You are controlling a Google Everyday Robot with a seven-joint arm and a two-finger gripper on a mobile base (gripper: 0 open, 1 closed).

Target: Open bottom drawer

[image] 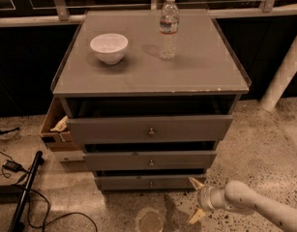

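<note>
The bottom drawer [148, 182] is the lowest grey front of the three-drawer cabinet, with a small round metal knob [151, 183] at its centre. It stands pulled out a little, like the two drawers above it. My gripper [196, 200] is low at the right, just right of and in front of the bottom drawer's right end, not touching it. Its two pale fingers are spread apart and hold nothing. The white arm [264, 207] comes in from the lower right.
A white bowl [109, 47] and a water bottle [169, 27] stand on the cabinet top [196, 76]. A cardboard box [56, 127] sits against the cabinet's left side. Cables and a black pole [24, 192] lie on the floor at left. A white post [283, 74] stands at right.
</note>
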